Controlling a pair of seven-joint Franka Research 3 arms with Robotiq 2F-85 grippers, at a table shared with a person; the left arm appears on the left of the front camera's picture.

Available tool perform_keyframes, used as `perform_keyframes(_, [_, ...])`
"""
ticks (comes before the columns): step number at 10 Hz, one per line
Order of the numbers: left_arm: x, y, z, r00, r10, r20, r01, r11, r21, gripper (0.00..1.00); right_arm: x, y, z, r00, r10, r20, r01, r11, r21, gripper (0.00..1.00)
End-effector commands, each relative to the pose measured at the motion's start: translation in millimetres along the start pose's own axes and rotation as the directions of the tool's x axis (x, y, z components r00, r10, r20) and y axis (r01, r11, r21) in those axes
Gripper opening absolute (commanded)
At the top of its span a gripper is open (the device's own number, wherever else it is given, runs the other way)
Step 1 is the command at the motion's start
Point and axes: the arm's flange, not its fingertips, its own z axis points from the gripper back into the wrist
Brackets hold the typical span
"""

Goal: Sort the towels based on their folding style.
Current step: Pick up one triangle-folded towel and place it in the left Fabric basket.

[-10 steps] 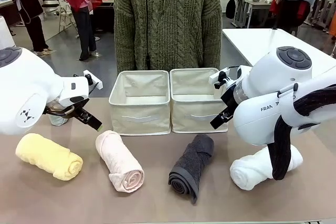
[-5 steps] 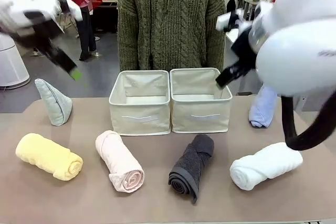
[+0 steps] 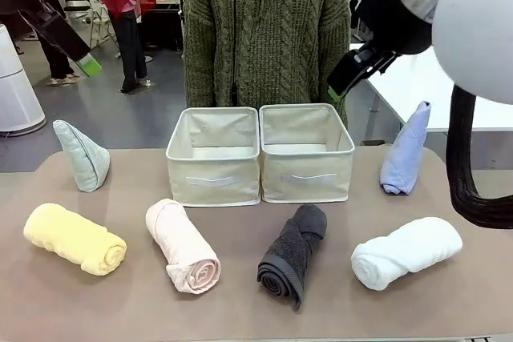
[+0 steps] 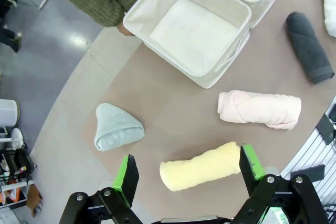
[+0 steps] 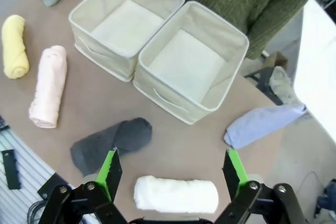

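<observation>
We log left gripper, right gripper: jaws wide, empty | table near edge: yellow roll, pink roll, grey roll, white roll | far corners: teal towel, blue towel | bins between, gaps each side.

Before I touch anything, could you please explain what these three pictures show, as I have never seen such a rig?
Two white robot arms share a table with a person. One picture looks across the table from between the arms; the other two come from wrist cameras, looking down past the left gripper and the right gripper. Both are open and hold nothing. On the table lie rolled towels (yellow roll, pink roll, dark grey roll, white roll), a folded teal towel, a folded light blue towel and two cream bins.
</observation>
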Motion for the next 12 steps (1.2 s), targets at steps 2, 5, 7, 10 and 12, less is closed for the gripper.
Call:
perform_keyframes(2, [-4, 1, -8, 1.000, 0.013, 0.012, -0.013, 1.000, -0.009, 1.00, -1, -7, -16, 1.000, 0.005, 0.009, -0.005, 1.000, 0.012, 1.00])
perform_keyframes(5, [-13, 58, -15, 1.000, -0.011, 0.022, 0.018, 0.931, -0.364, 1.00, 8, -96, -10, 0.997, 0.000, -0.078, 0.034, 0.895, 0.444, 1.00])
perform_keyframes(7, [-34, 110, -15, 0.987, -0.054, 0.152, 0.139, 0.766, -0.627, 1.00, -8, -184, -5, 1.000, -0.016, 0.016, 0.001, 0.758, 0.652, 1.00])
perform_keyframes(10, [-99, 176, -5, 0.930, -0.003, 0.368, 0.265, 0.700, -0.664, 1.00, -72, -258, -16, 0.991, -0.057, 0.124, -0.051, 0.689, 0.723, 1.00])
perform_keyframes(12, [-145, 199, -6, 0.875, 0.084, 0.477, 0.261, 0.747, -0.611, 1.00, -112, -288, -26, 0.975, -0.121, 0.189, -0.041, 0.733, 0.679, 1.00])
